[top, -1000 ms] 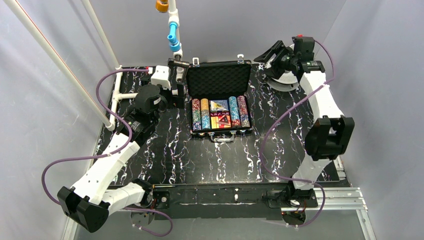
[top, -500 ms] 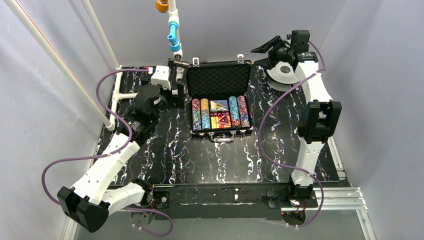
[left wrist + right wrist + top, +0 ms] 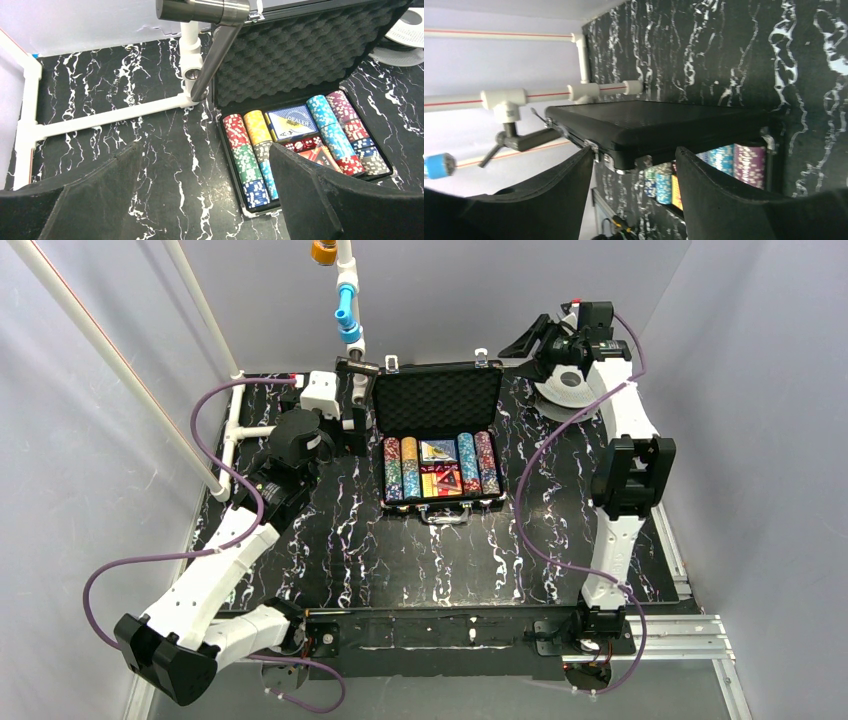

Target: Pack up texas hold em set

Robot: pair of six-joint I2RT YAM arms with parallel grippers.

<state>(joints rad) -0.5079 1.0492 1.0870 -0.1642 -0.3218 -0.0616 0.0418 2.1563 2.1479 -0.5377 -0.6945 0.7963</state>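
Observation:
The texas hold em set is a black briefcase [image 3: 437, 400] lying open at the back middle of the table. Its foam-lined lid [image 3: 295, 55] stands upright, and rows of coloured chips [image 3: 440, 468], a card deck [image 3: 292, 121] and red dice [image 3: 302, 145] fill the base. My left gripper [image 3: 352, 430] hangs wide open just left of the case, with nothing between its fingers [image 3: 100, 192]. My right gripper [image 3: 525, 343] is open behind the lid's top right corner. In the right wrist view the lid's ribbed back [image 3: 659, 122] and a silver latch [image 3: 642, 162] sit just beyond the fingertips [image 3: 729, 185], apart from them.
A round white-grey spool [image 3: 568, 390] lies under the right arm at the back right. A white pipe frame [image 3: 107, 117] with a metal lever [image 3: 215, 45] stands left of the case. A blue fitting [image 3: 346, 315] hangs above the back edge.
The right arm has swung back and left, off the spool and towards the lid's top right corner, and its jaws have narrowed a little. The left arm and the case have not moved.

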